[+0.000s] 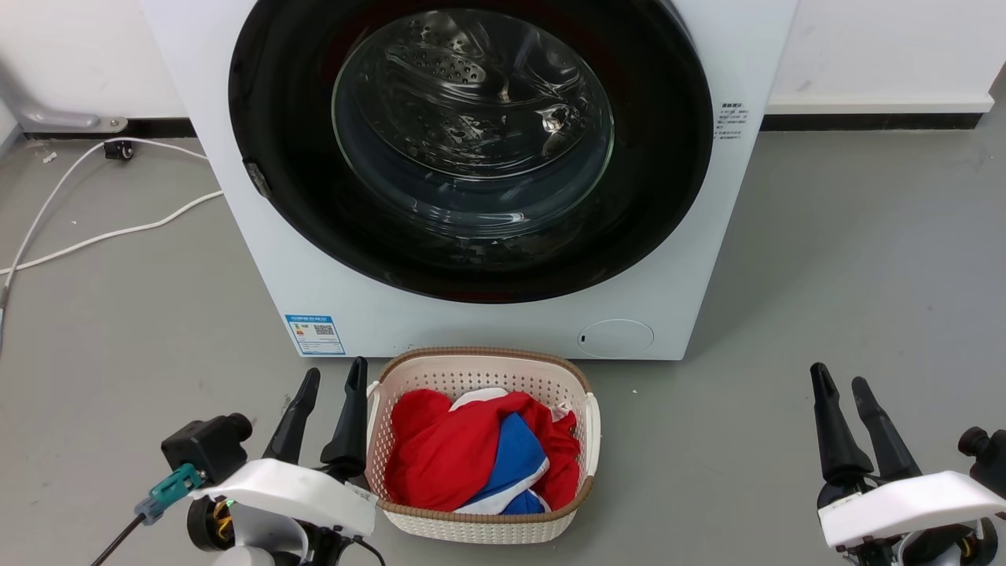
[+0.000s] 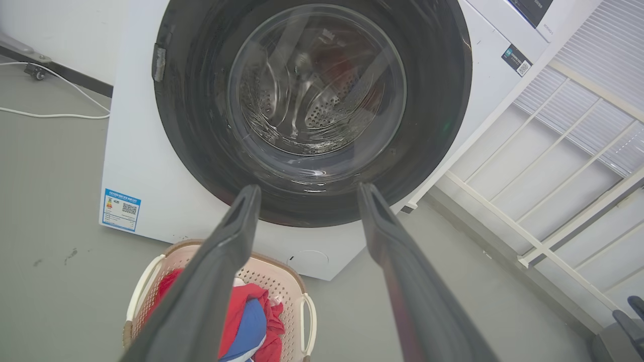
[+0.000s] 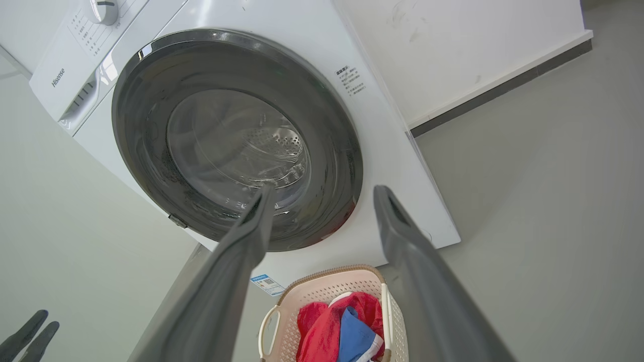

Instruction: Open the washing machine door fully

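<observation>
The washing machine door [image 1: 471,149] is sitting closed, flat against the front of the white washing machine [image 1: 259,259], which is standing at the far middle of the scene on the grey floor [image 1: 825,275]. A small grey piece [image 1: 257,179] is showing on the left rim of the door. Through the glass the steel drum is shining. A cream basket [image 1: 479,365] is standing on the floor just near of the machine, below the door, and red, blue and white clothes [image 1: 440,456] are lying in it. The left gripper [image 1: 336,369] is hanging at the near left with its jaws spread apart, and its right finger is just beside the left rim of the basket. The right gripper [image 1: 838,377] is hanging at the near right, well apart from the basket, also with its jaws spread apart. Both are staying well away from the door. A small round white panel [image 1: 615,338] is sitting low on the right of the machine front and a blue label [image 1: 314,334] low on the left. A white cable [image 1: 118,232] is lying on the floor at the far left.
</observation>
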Available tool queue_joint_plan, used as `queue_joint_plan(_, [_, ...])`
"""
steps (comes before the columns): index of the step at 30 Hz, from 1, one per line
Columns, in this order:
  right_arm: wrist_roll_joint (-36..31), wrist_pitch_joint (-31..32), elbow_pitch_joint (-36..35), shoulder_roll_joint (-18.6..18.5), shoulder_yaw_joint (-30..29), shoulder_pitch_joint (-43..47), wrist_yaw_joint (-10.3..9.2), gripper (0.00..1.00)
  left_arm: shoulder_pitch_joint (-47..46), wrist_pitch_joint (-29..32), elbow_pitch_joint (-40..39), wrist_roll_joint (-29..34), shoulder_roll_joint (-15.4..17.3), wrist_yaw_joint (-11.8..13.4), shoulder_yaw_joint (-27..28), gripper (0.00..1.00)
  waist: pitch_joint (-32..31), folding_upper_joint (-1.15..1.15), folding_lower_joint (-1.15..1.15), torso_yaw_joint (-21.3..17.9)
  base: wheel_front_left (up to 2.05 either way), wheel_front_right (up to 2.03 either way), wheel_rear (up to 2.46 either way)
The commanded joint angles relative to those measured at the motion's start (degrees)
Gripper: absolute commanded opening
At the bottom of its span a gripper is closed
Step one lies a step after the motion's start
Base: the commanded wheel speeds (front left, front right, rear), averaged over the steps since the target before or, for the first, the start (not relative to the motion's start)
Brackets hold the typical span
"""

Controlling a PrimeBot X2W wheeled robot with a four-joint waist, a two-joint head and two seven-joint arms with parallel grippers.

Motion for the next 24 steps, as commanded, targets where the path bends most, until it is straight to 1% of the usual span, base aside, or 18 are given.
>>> queue_joint_plan(1, [-2.9, -0.1, -1.3, 0.0, -0.2, 0.3, 0.07, 1.0, -1.3, -0.7, -0.7, 2.7, 0.8, 0.6, -0.7, 1.0, -0.1, 0.0, 0.0, 0.0, 0.0, 0.0, 0.0])
queue_joint_plan(4, [-5.6, -0.1, -1.8, 0.1, -0.3, 0.7, 0.07, 1.0, -1.4, -1.3, -0.7, 5.0, 1.2, 1.7, -1.2, 1.0, -0.1, 0.0, 0.0, 0.0, 0.0, 0.0, 0.0])
queue_joint_plan(10, [-10.5, -0.5, -2.6, 0.1, -0.5, 1.2, 0.08, 1.0, -1.7, -2.2, -0.3, 8.8, 2.0, 2.7, -2.7, 1.0, -0.3, 0.0, 0.0, 0.0, 0.0, 0.0, 0.0])
queue_joint_plan(24, [-17.5, -1.1, -3.8, 0.1, -0.6, 1.8, 0.1, 1.0, -2.3, -4.1, 1.3, 15.6, 3.1, 4.5, -4.7, 1.0, -0.3, 0.0, 0.0, -0.1, 0.0, 0.0, 0.0])
